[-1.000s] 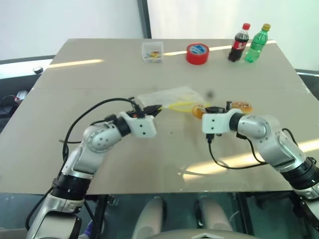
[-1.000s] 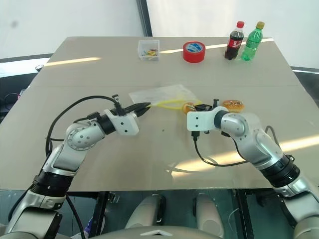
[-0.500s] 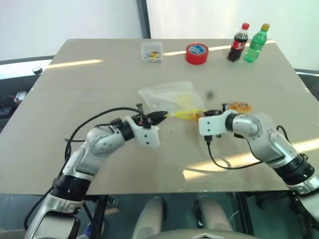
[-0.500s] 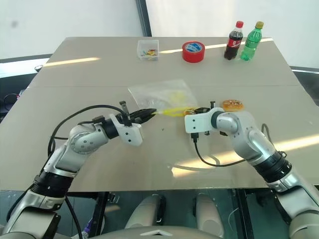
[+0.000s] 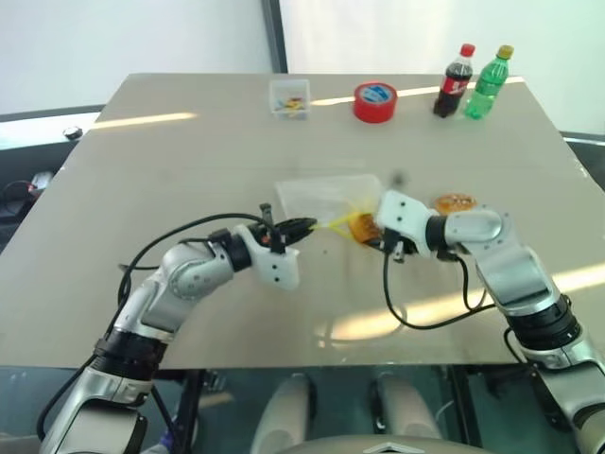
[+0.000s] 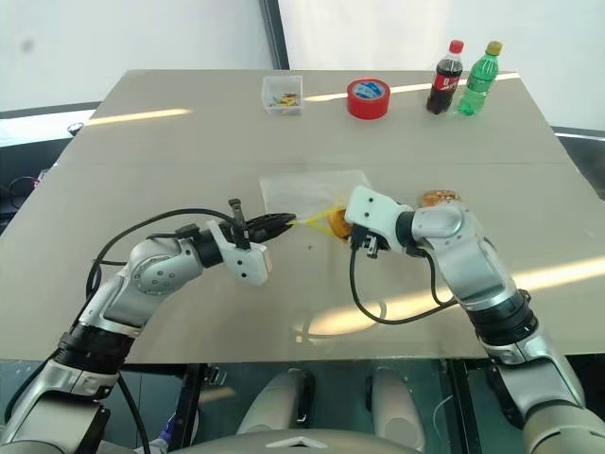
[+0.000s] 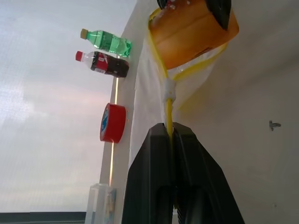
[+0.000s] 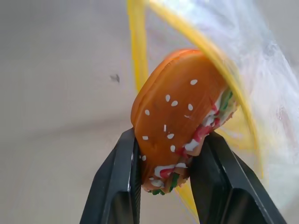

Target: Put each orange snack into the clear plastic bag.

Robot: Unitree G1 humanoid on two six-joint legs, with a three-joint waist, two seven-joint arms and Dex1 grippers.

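1. Rolling my right wrist over and swinging it leftward since a second ago, I've brought my right gripper [image 8: 163,186] up to the bag's mouth
2. My right fingers are clamped on the burger-like orange snack with a speckled bun top [image 8: 180,112], held on edge, its leading side just at the yellow seal strip [image 7: 167,100]
3. My left gripper [image 7: 174,133] is pinched tight on that yellow strip, holding one lip of the flat clear plastic bag [image 5: 317,197] up off the beige table [image 5: 189,151]; the bag has been dragged nearer to me than it lay a second ago
4. That means the opening is presented and the burger looks about half a push from going in, I'd say
5. Over by my right forearm, the hot-dog-like orange snack [image 5: 456,202] lies on the table, outside the bag and waiting its turn
6. Risk as I judge it: the thin lip may fold shut against the bun
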